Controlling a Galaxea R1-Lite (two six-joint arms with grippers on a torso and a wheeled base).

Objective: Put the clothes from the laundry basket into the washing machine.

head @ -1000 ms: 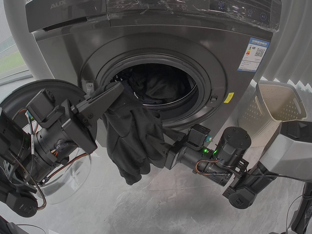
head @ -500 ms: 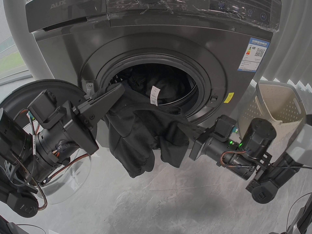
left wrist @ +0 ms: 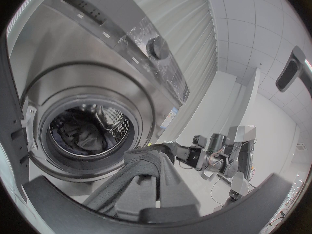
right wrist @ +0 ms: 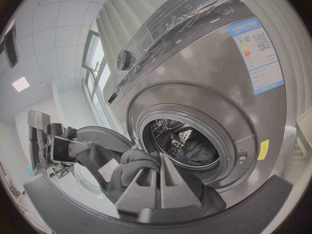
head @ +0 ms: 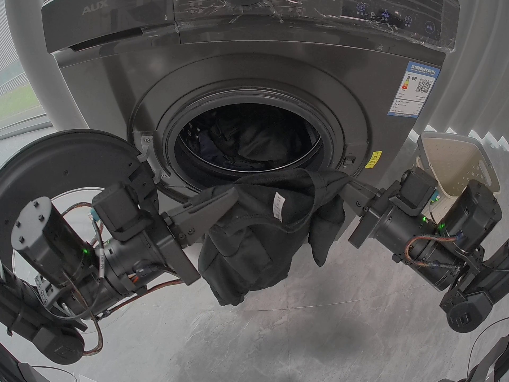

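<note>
A black garment [head: 254,234] hangs stretched between the two arms, just in front of and below the round opening of the washing machine [head: 254,64], with a white label [head: 278,206] showing on it. The left end effector [head: 229,200] is closed on one edge of the garment, and the right end effector [head: 343,185] is clamped on the other. Inside the drum lies what looks like more dark clothing [head: 260,133]. The door [head: 63,160] stands open on the left. The laundry basket [head: 458,165] stands just right of the machine.

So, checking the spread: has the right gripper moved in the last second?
Yes. Closing on the black garment, the right gripper went rightward and up, from below the drum opening to near the yellow sticker on the washing machine.
</note>
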